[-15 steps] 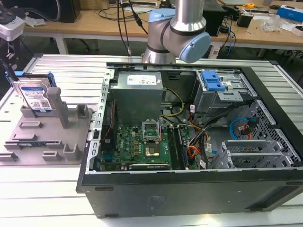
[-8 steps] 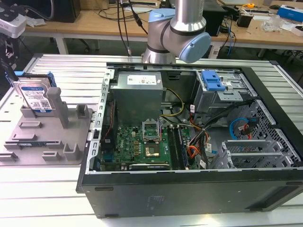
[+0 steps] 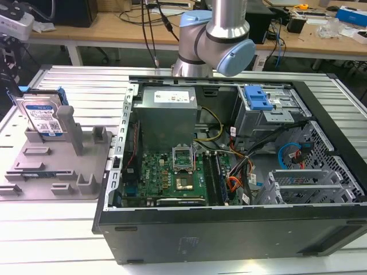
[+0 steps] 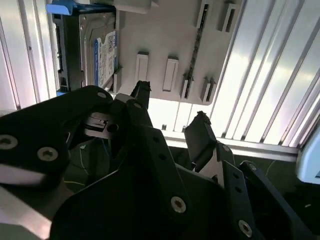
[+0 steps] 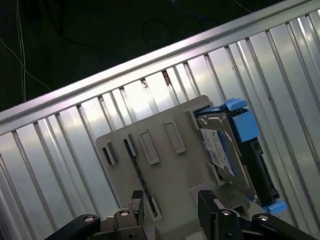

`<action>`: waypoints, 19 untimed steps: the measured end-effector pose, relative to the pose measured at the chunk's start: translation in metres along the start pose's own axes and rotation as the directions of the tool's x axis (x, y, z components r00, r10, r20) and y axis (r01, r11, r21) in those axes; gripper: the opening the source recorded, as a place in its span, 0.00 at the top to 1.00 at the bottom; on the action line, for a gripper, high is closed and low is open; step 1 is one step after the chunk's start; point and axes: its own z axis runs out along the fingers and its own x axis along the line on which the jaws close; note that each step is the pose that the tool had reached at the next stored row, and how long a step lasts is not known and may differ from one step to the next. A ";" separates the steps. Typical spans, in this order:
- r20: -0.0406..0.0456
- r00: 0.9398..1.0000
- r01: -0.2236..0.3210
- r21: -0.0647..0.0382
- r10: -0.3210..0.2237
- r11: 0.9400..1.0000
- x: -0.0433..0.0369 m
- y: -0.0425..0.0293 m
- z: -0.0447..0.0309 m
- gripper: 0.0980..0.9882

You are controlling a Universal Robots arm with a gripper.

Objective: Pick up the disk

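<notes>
The disk (image 3: 41, 117) is a silver drive with a blue-and-white label and blue side rails. It stands on edge at the far end of the grey fixture (image 3: 57, 166), on the exterior view's left. Both wrist views look down on the disk (image 4: 97, 55) (image 5: 225, 150) and the fixture (image 4: 165, 45) (image 5: 165, 170) from well above. My gripper (image 4: 170, 112) (image 5: 171, 200) is open, its black fingers (image 4: 200, 132) spread with nothing between them. It hangs over the fixture's slotted part, to one side of the disk and apart from it.
An open black computer case (image 3: 321, 172) fills the middle and the exterior view's right, with a motherboard (image 3: 166, 177), a power supply (image 3: 169, 109) and a blue drive-bay latch (image 3: 257, 97) inside. The ribbed aluminium table (image 3: 51, 235) carries everything. The arm (image 3: 221, 34) rises behind the case.
</notes>
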 end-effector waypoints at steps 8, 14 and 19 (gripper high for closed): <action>0.000 0.984 0.180 -0.003 -0.180 0.984 0.0000 0.0000 0.0010 0.48; -0.001 0.954 0.300 -0.004 -0.300 0.954 0.0000 -0.0001 0.0016 0.48; -0.003 0.954 0.299 -0.004 -0.299 0.954 -0.0012 0.0003 0.0016 0.48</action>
